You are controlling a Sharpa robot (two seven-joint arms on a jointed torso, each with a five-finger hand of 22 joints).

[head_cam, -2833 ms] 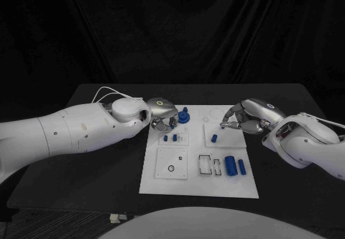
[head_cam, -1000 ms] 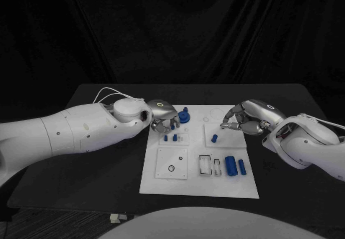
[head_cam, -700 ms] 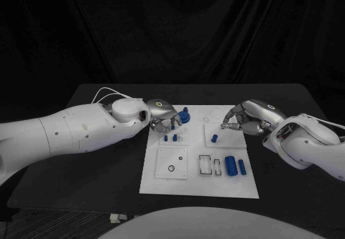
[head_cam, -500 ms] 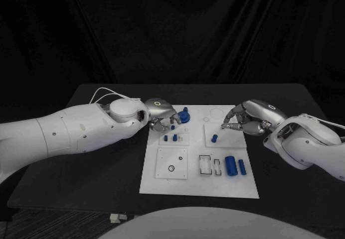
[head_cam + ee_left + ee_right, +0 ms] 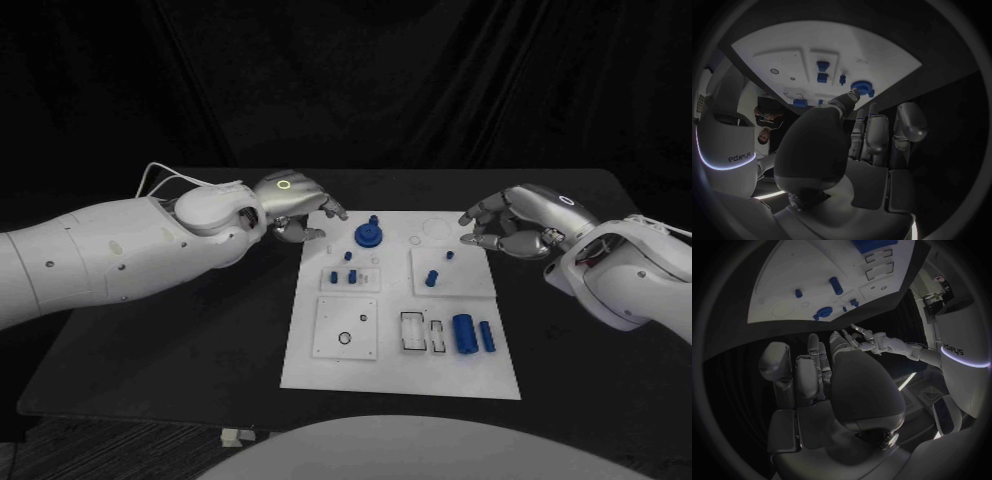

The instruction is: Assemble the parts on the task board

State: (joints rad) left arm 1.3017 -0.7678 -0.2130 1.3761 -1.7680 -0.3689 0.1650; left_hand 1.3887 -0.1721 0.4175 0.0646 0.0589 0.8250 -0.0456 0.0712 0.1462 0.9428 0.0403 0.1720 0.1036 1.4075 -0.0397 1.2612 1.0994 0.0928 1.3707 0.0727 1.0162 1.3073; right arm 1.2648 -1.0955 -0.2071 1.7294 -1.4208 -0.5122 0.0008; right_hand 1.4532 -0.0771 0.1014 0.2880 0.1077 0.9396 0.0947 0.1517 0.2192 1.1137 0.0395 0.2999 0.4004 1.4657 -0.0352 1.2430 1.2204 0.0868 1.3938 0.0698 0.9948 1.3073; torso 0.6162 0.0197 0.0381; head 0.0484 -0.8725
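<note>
Two bulky white arms are showing smooth rounded shells. A thin white cable (image 5: 173,178) is looping over the left wrist. Each silver hand, left hand (image 5: 296,206) and right hand (image 5: 516,219), is wearing a small glowing ring mark on its back.

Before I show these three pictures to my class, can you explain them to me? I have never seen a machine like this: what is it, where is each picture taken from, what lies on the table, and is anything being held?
It is a robot with two white arms, each ending in a silver hand with many fingers. The square picture comes from a camera on its head, looking down at a black table. The two round pictures come from cameras at the wrists, looking out past each hand.

In the middle of the table lies a white task board. Small blue parts sit on it: a round part with a peg, a few short pegs, and a larger cylinder nearer the robot.

The left hand is at the board's far left corner, the right hand at its far right edge. Neither appears to hold anything.
</note>
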